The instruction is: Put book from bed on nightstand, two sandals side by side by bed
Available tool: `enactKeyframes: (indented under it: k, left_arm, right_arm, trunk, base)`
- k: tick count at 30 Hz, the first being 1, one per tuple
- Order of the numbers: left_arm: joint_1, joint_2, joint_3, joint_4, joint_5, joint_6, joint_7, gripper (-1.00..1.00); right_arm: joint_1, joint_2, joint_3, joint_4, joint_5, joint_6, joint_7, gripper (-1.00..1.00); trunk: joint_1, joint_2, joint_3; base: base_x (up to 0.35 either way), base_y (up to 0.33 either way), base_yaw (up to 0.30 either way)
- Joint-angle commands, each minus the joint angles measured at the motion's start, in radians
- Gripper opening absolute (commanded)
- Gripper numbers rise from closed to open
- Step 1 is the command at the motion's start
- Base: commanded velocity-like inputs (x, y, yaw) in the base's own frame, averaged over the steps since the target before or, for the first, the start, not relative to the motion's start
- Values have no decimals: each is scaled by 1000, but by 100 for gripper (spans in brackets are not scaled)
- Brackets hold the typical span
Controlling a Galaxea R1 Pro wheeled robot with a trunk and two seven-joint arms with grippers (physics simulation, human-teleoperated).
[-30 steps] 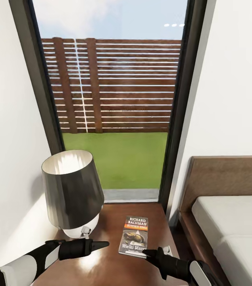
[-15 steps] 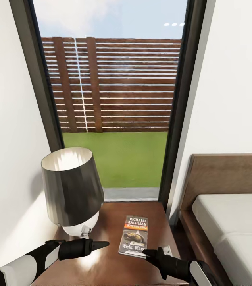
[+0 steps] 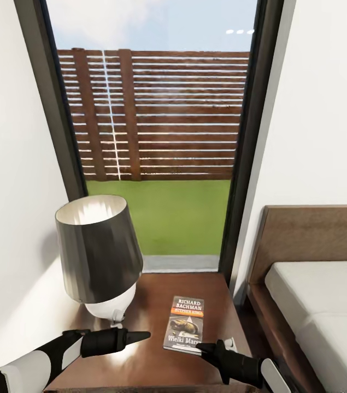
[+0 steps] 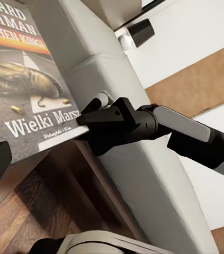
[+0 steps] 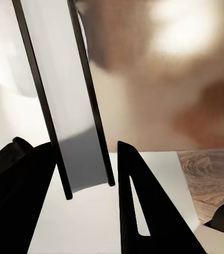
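The book, dark with an orange band and "Richard Bachman" in white, is held in the air above the nightstand beside the bed. My right gripper is at the book's near right corner, shut on it. In the right wrist view the book stands edge-on between the two dark fingers. The left wrist view has the cover with the right gripper at its corner. My left gripper hovers over the nightstand left of the book, open and holding nothing. The sandals are out of view.
A lamp with a dark shade and white base takes up the nightstand's left half. Behind it a tall window looks onto lawn and a slatted fence. White walls close in on both sides. The headboard rises at the right.
The whole picture has slid up a little, so the head camera has moved down slightly. Both arms and the book have stayed where they were in the picture.
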Motion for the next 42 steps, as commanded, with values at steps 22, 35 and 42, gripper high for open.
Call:
enactKeyframes:
  k: [22, 35, 42]
  left_arm:
    - [-1, 1, -9, -1, 9, 11, -3, 100]
    - [-1, -1, -9, -1, 9, 11, -2, 100]
    - [-1, -1, -9, -1, 9, 11, -2, 100]
  right_arm:
    - [-1, 1, -3, 0, 1, 6, 4, -100]
    - [-1, 1, -3, 1, 1, 6, 4, -100]
    - [-1, 2, -2, 1, 2, 6, 4, -100]
  trunk:
    - [65, -120, -54]
    - [65, -120, -54]
    - [65, -120, -54]
  base:
    - [0, 0, 0]
    - [74, 0, 0]
    - [65, 0, 0]
